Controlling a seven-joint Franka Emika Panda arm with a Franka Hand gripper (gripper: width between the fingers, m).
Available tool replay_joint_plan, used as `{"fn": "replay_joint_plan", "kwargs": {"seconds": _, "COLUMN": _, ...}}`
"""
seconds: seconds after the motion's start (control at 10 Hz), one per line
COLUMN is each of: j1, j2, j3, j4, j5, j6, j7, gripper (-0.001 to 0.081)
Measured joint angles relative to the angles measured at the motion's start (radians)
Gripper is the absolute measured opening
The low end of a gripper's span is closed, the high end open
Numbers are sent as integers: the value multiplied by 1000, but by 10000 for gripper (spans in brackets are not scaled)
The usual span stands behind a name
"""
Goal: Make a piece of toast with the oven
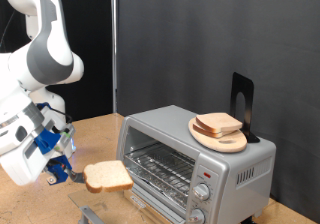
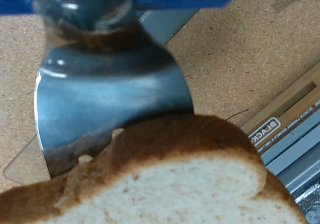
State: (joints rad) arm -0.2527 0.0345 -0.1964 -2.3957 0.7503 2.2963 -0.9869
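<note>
The arm is sitting at the exterior view's left, with the gripper [image 1: 62,170] low over the desk [image 1: 100,134]. It is carrying a spatula-like metal blade [image 2: 105,99], and the toast [image 1: 107,176] is riding flat on it, held level above the desk, just left of the oven [image 1: 195,162]. The fingers are closed on the tool, though how wide they are standing is not clear: the wrist view is showing only a blurred dark mount above the blade, and the tool is hanging from the hand.

The oven door [image 1: 90,216] seems to be hanging open, with only a corner showing at the bottom edge, and the wire rack [image 1: 160,167] is looking bare inside. In the wrist view the toast's crust [image 2: 190,134] is filling the lower half, with the door frame edge [image 2: 285,134] showing beside it.

On top of the oven a wooden plate [image 1: 220,139] is holding more bread [image 1: 217,123], with a black stand [image 1: 241,96] behind it.

Progress, as I judge it: the slice is lifted and brought to the oven mouth, but it is not yet on the rack. Loading, closing the door and toasting are all looking undone. The slice is still looking pale, not browned.
</note>
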Motion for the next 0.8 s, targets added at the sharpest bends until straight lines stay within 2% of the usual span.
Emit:
{"fn": "replay_joint_plan", "kwargs": {"seconds": 0.5, "j1": -1, "j2": 17, "j3": 31, "j4": -10, "j5": 40, "j6": 35, "j7": -26, "gripper": 485}}
{"fn": "replay_joint_plan", "kwargs": {"seconds": 0.8, "j1": 9, "j2": 17, "j3": 57, "j4": -25, "j5": 24, "j6": 55, "j7": 28, "gripper": 485}}
